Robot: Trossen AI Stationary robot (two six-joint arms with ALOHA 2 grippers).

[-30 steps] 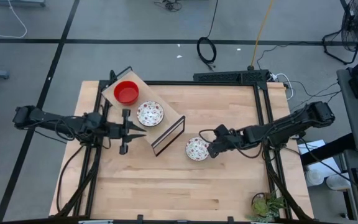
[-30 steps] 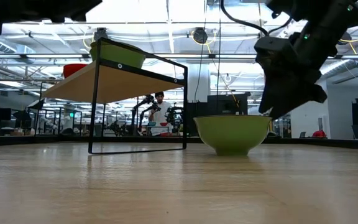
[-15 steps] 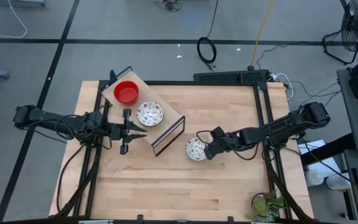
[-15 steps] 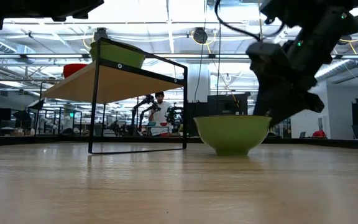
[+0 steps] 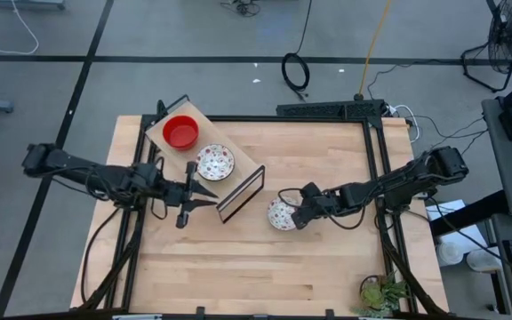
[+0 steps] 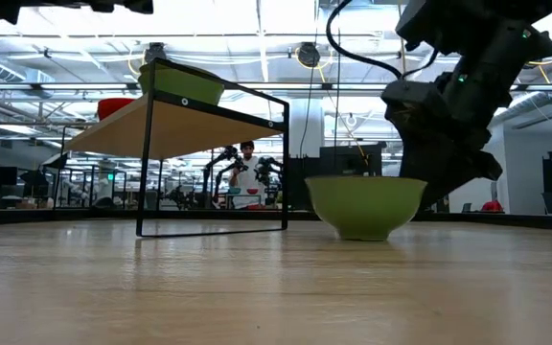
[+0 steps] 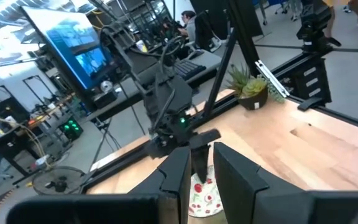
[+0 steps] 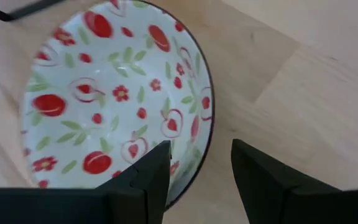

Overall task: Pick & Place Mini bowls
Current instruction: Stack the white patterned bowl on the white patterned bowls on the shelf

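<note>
One white mini bowl with red floral pattern (image 5: 280,214) (image 8: 114,99) sits by its base on the table; in the low view its outside (image 6: 365,205) looks green. A plain red bowl (image 5: 181,132) and a second patterned bowl (image 5: 214,162) rest on a raised wooden shelf (image 5: 238,164). My right gripper (image 5: 294,216) (image 8: 201,163) is open at the table bowl's right rim, one finger over the inside and one outside. My left gripper (image 5: 208,191) (image 7: 201,167) is open, in the air beside the shelf's near edge, touching nothing. My right gripper comes at the table bowl slanting down from the table's right. Its fingers (image 8: 151,177) stand on either side of the right rim (image 8: 205,134). I cannot tell whether either finger touches the bowl. The bowl rests flat on the table.
The shelf stands on a black wire frame (image 6: 214,158) at the table's far left part. Black rails (image 5: 376,178) run along the table's edges. A small plant (image 5: 380,292) sits at the near right corner. Bare wood lies along the near side.
My right gripper has moved down a little at the bowl's right rim. My left gripper has shifted a little toward the table's right and near edge.
</note>
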